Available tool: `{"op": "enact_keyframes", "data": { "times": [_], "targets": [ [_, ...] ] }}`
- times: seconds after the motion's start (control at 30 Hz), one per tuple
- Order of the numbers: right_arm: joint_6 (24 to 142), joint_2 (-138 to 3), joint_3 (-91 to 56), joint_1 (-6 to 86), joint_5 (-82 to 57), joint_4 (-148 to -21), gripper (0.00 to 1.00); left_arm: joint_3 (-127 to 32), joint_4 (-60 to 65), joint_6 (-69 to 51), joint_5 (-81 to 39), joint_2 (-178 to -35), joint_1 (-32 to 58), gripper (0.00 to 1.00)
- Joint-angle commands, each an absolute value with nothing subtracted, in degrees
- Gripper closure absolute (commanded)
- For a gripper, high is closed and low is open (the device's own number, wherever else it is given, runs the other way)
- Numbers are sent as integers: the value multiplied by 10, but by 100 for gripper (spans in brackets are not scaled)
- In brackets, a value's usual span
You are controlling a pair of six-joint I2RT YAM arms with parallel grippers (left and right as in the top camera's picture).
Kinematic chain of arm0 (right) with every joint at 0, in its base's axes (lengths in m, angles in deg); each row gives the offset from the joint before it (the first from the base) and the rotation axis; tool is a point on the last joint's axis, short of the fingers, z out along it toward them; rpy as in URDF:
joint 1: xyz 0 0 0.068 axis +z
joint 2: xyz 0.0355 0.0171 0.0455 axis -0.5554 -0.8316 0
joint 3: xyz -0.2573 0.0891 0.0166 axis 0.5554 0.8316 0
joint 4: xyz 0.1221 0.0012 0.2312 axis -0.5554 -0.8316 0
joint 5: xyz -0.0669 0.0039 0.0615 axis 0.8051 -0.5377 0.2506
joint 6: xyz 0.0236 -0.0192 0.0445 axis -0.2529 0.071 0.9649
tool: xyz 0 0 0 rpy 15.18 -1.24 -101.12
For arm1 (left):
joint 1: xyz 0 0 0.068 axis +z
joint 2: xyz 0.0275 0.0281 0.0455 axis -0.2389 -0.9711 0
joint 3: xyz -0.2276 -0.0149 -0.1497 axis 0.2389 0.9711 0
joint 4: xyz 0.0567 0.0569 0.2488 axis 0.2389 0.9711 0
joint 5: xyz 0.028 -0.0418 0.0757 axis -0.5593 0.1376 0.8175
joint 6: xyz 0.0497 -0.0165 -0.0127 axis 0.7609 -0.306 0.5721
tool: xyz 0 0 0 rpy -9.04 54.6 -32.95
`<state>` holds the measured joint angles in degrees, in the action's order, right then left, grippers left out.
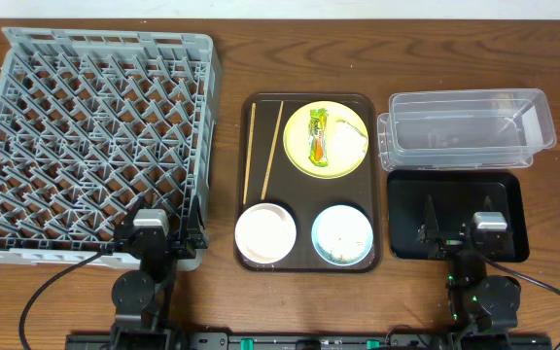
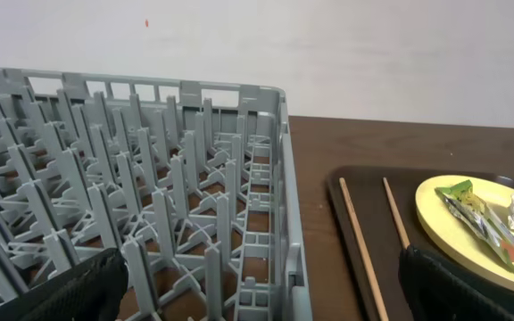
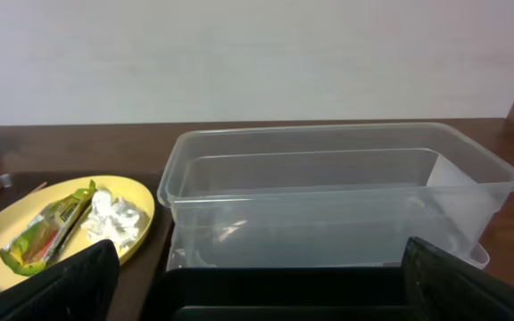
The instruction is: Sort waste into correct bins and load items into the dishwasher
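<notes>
Showing the snack wrapper [image 1: 317,136] beside its napkin [image 1: 347,136] on the yellow plate [image 1: 333,167], long axis running near-to-far; lying forward-left of the right pincer [image 1: 458,219] (released, above the black tray [image 1: 406,194]), forward-right of the left pincer [image 1: 163,219], likewise released; roughly equidistant, right probably better placed.
</notes>
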<state>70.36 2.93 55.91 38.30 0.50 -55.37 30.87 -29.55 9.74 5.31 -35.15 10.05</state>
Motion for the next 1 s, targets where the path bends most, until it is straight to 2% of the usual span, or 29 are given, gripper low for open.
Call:
{"op": "enact_keyframes", "data": {
  "times": [0.0, 0.47, 0.7, 0.83, 0.97],
  "targets": [
    [709, 31, 560, 379, 9, -555, 1, 320, -276, 97, 58, -349, 102, 2],
    [718, 31, 560, 379, -6, -555, 1, 320, -278, 92, 51, -349, 102, 2],
    [723, 31, 560, 379, -46, -537, 1, 320, -318, 60, -113, -349, 102, 2],
    [747, 30, 560, 379, -150, -470, 1, 311, -342, 60, -122, -349, 102, 2],
    [772, 27, 539, 379, -180, -444, 1, 271, -339, 58, -139, -359, 102, 2]
  ]
}}
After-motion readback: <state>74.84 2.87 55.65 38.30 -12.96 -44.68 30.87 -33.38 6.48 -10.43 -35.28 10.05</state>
